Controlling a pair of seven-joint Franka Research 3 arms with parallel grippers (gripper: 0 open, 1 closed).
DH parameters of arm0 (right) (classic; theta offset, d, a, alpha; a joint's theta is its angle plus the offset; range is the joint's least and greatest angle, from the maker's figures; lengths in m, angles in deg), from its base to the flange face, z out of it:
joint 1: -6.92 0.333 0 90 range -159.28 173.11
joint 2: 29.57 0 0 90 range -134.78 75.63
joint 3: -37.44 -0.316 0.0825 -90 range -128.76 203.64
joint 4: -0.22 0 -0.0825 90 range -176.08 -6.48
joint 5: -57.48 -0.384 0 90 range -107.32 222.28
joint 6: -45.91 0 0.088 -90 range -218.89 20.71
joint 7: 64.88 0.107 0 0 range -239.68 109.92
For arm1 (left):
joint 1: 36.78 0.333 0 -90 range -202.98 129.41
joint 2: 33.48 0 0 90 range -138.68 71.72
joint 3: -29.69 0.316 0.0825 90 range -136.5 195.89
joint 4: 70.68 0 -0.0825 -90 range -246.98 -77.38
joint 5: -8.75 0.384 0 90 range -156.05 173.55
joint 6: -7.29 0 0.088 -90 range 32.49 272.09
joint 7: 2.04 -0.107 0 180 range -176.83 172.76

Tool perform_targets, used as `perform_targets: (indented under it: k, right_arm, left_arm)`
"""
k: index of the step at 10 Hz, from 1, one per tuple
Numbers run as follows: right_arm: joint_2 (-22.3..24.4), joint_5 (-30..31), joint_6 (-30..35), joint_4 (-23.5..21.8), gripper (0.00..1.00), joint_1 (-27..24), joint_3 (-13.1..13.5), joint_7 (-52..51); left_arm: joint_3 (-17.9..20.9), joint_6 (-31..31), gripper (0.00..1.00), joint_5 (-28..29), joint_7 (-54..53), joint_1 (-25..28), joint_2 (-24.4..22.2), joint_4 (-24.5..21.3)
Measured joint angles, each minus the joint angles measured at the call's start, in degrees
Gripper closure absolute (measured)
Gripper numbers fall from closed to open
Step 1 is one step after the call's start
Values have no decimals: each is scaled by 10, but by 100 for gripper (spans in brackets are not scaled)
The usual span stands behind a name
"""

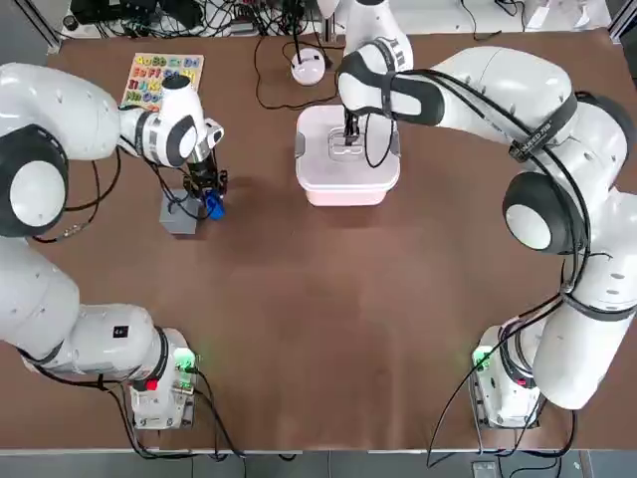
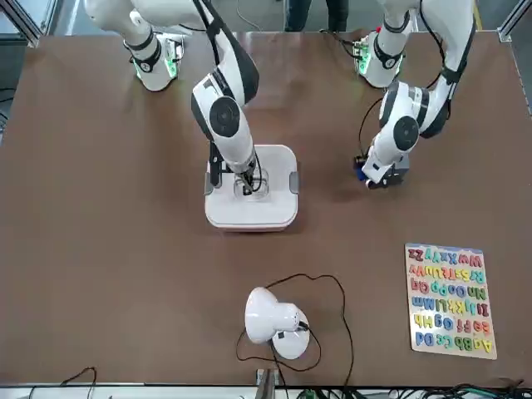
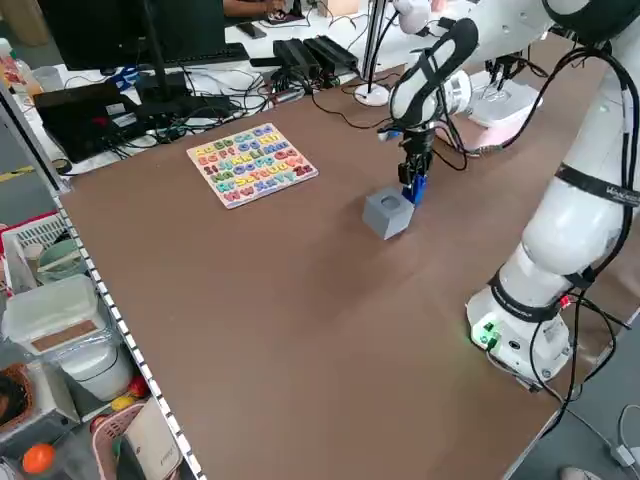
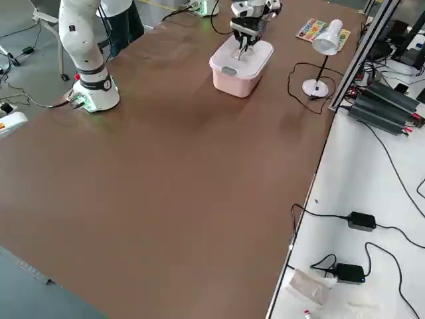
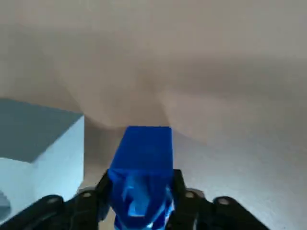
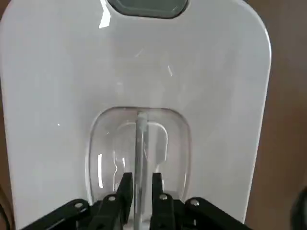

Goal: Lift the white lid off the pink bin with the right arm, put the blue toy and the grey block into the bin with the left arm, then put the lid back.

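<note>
Top view, left to right. Left gripper (image 1: 206, 191) is sitting at left-centre of the frame, jaws clenched on the toy (image 1: 212, 206); the wrist cam is showing the toy (image 5: 142, 172) pinched between both fingers w/ table below. The block (image 1: 178, 212) is resting on the table just beside the toy, lower-left of it, untouched. From the left side cam the toy (image 3: 411, 188) is looking at or barely above the table; can't tell which.

Centre-right, upper part of the frame: the lid (image 1: 320, 139) is sitting on the bin (image 1: 348, 188), grey clips at both sides. Right gripper (image 1: 349, 133) is dipping into the lid's recessed centre. Right wrist cam is showing the fingers (image 6: 125, 191) nearly together around the thin handle rib of the lid (image 6: 206, 86), so they're grasping the handle, or all but.

Step in hand, judging by this: both arms are gripping at once, the right on the lid handle, the left on the toy, while the lid isn't off yet.

Next move, prob.: right arm needs a straight lift so the lid comes clear w/o dragging the bin, then a shift aside to clear the opening. Left arm needs to be holding the toy back until the bin is open, then carrying it right across the frame to the bin. Block is waiting for a 2nd trip.
</note>
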Motion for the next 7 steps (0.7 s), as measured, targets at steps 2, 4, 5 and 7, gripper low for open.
perform_targets:
  k: [2,4,5,7]
  right_arm:
    - [0,0,0,0,93,1,0,2]
    - [0,0,1,1,93,1,1,2]
    - [1,0,8,3,93,1,2,2]
    - [15,0,44,23,93,-3,9,2]
  left_arm:
    - [-1,-4,49,1,37,1,-5,14]
    - [-3,-80,49,2,61,0,-10,78]
    - [-3,-147,49,2,64,0,-12,137]
    - [-3,-250,49,2,70,1,-17,257]
